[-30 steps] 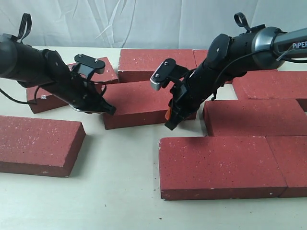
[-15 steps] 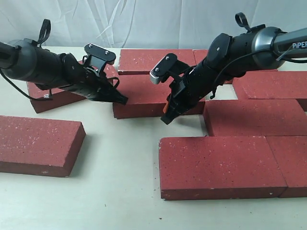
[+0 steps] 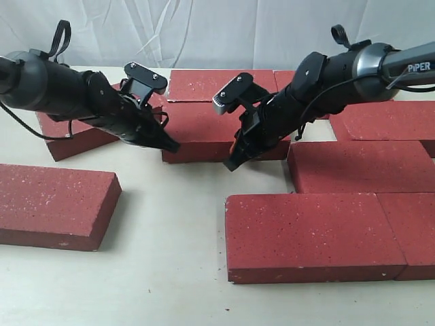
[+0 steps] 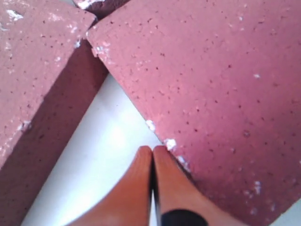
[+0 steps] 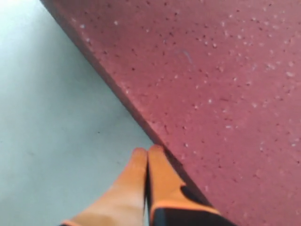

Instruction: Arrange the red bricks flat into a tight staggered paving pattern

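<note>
Robotics lab bench is indicated. A plain pale tabletop (image 3: 170,272) is backed by a creased white cloth (image 3: 204,30). Red bricks (image 3: 312,234) are spread beneath a black left arm (image 3: 61,92) and a right arm (image 3: 340,71) lettered "PIPER".

Pale cream tabletop (image 3: 170,265) marked by a few small dark specks, wrinkled white cloth backdrop (image 3: 204,30) hung behind its far edge, folds seen throughout the cloth.
</note>
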`<action>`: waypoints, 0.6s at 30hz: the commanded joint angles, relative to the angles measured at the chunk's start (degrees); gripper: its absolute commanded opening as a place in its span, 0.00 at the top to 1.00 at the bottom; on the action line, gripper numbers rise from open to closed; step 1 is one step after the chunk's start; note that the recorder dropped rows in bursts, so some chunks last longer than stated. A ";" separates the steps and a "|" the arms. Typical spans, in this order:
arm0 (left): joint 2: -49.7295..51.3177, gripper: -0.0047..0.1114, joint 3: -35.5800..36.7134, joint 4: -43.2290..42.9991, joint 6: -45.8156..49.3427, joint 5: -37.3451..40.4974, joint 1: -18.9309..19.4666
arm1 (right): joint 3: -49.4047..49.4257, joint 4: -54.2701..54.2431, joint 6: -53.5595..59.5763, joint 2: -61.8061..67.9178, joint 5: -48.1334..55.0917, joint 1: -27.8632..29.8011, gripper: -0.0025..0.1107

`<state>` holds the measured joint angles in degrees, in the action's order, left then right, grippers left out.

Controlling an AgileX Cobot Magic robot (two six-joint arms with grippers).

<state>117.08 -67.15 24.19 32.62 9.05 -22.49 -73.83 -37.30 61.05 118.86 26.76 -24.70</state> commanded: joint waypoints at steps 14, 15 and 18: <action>-2.48 0.96 -0.27 -2.09 -1.14 6.12 3.66 | 0.06 -0.20 -0.37 -2.21 5.53 0.01 0.99; -2.48 0.96 -0.27 -1.77 -1.14 6.55 3.65 | 0.06 -0.20 -0.37 -1.89 5.53 0.01 0.99; -2.48 0.96 -0.27 -1.75 -0.95 7.83 3.35 | 0.06 -0.20 0.64 -0.59 5.74 0.01 0.99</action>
<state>115.44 -67.15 21.29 31.96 15.39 -18.91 -73.83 -37.64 60.51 117.23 32.94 -24.70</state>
